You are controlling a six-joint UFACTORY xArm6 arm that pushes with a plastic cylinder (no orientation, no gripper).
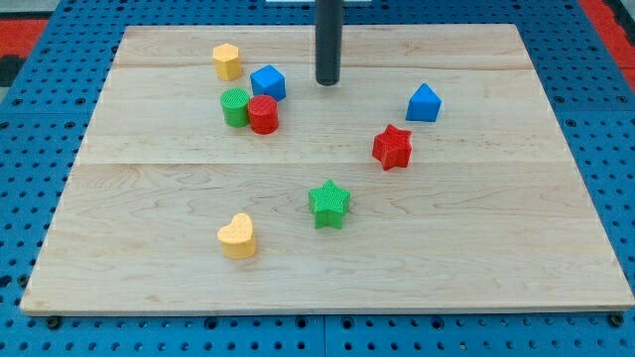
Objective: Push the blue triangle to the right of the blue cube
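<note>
The pale wooden board [327, 248], made of planks joined side by side, fills most of the view and lies on a blue perforated table [30, 129]. The straight dark rod [328, 35] comes down from the view's top, and my tip [328, 82] sits near the board's top edge; it is a bare rod end, with nothing to open or close, and it touches no block. It stands just to the view's right of the blue cube and well to the view's left of the blue triangle.

The green star-shaped block [329, 203] lies near the board's middle, with the red star-shaped block [393, 147] up and to the view's right of it. The yellow heart-shaped block [237, 236] sits toward the view's bottom left. The blue triangular block [424, 102] rests alone on the view's right, above the red star; its peak reads as pointing toward the view's top, and I cannot tell a clear long axis. The blue cube [268, 82] sits at the upper left, corner-on to the camera. Just below it, the red cylinder [263, 114] and the green cylinder [235, 106] stand upright, touching. The small yellow block [227, 60], of roughly hexagonal outline, lies left of the cube.
</note>
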